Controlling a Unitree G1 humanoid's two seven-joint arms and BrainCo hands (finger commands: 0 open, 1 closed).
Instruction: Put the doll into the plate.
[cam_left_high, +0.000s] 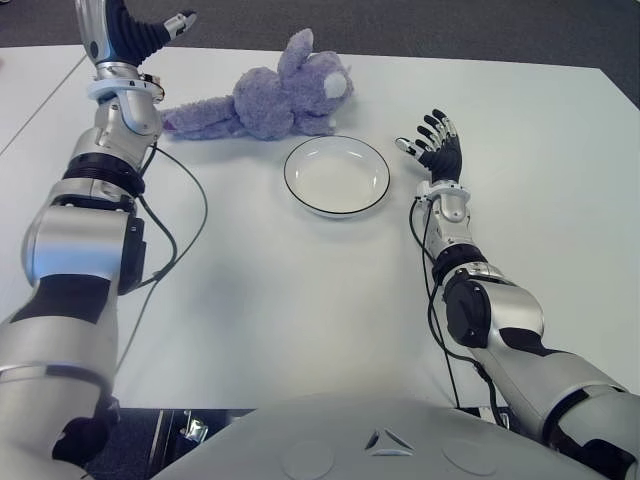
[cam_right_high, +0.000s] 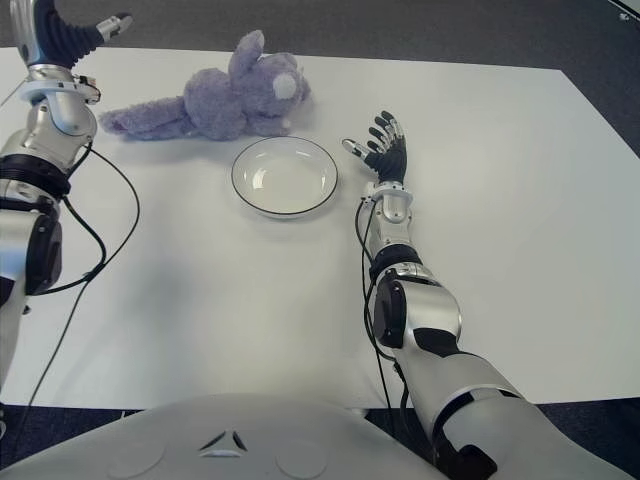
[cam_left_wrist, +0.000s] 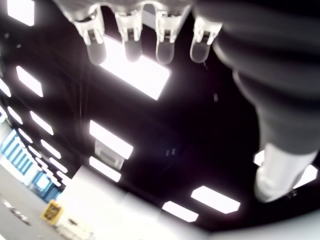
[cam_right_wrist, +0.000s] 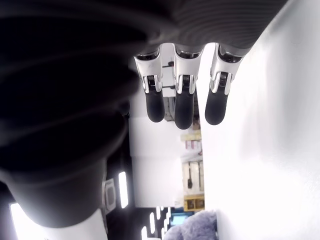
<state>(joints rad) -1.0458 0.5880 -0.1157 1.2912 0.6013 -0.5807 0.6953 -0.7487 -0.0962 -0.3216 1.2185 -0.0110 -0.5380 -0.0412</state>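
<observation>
Doll (cam_left_high: 270, 100) not yet in either of my hands. Left hand (cam_left_high: 140, 35) is raised at the far left of the table (cam_left_high: 300, 300), above and just left of the doll's trailing limb; fingers (cam_left_wrist: 131, 37) extended, thumb apart, palm empty. Its wrist view shows mostly ceiling lights, so the palm faces up and away from the target. Right hand (cam_left_high: 432, 148) shows just right of the plate (cam_left_high: 337, 176), fingers (cam_right_wrist: 183, 107) spread and relaxed, holding nothing; idle.

Doll: purple plush, lying on its side on the table, head toward the right, limbs stretched toward my left arm. It lies just behind the plate's far rim, near but apparently not touching. Plate is white with a dark edge, nothing in it.

Judgement: reach phase, nothing of the transfer done.

Risks:
- Left hand must turn palm-down before descending; a poor turn would land knuckles on the plush and shove it off toward the far edge.
- Gripping only the thin limb would let the heavy body dangle and swing, possibly clipping the rim and sliding the plate.
- Doll looks longer than the plate is wide; a careless release could leave it draped over the rim or flopped out.
</observation>
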